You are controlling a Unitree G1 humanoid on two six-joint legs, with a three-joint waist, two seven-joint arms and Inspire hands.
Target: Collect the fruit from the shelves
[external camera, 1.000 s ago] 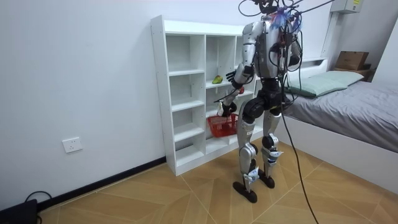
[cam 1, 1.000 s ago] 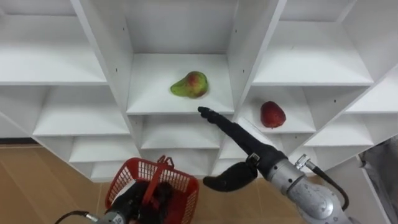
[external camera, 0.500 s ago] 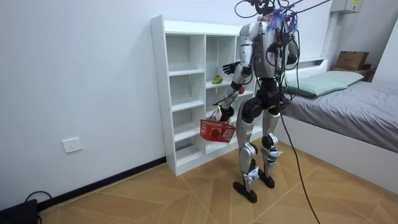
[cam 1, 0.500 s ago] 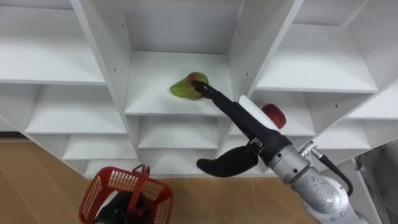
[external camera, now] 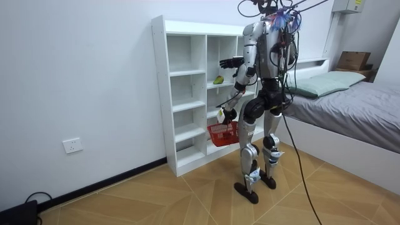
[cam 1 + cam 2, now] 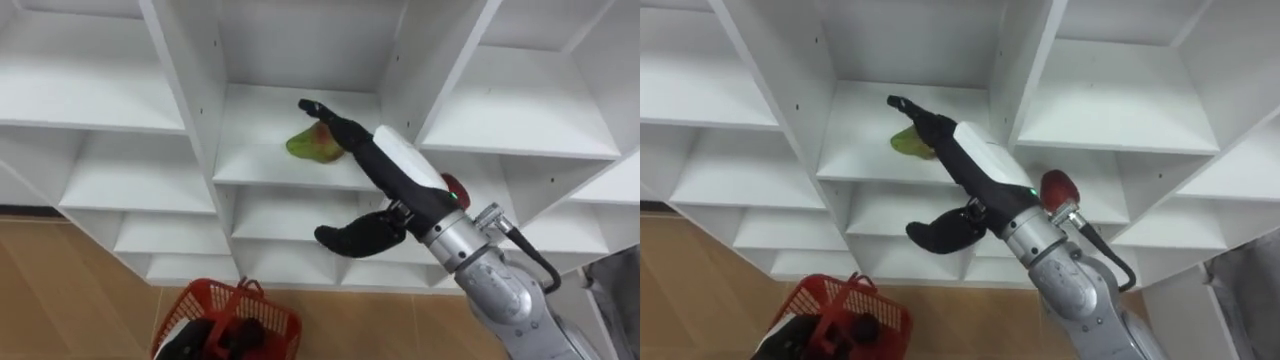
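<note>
In the left eye view, the right hand (image 6: 397, 166) reaches into the closet (image 6: 182, 110) and lies across the pear (image 6: 312, 146). Its straight fingers run over the top of the pear and past it, and its thumb hangs spread well below the pear, so the hand is wide apart and grips nothing. Half a second ago the fingertips only met the pear's near side, and a second ago they were short of it. The hand has therefore moved deeper, in a position, I judge, to close on the fruit from above. The pear sits where it sat, on its shelf. A red fruit (image 6: 457, 190) peeks out to the right of the pear and lower, partly behind the wrist. Far below the pear, to its left, the red basket (image 6: 196, 305) hangs from the left hand (image 6: 205, 341), which is clasped on its handle.

In the room view, the robot stands facing the closet, its right arm now raised above the pear (image 5: 217, 80). The basket (image 5: 220, 133) swung outward half a second ago and now hangs back in, below the pear.

The right eye view shows the same reach. The fingers cover part of the pear (image 6: 904, 144), and no fruit is collected yet.
</note>
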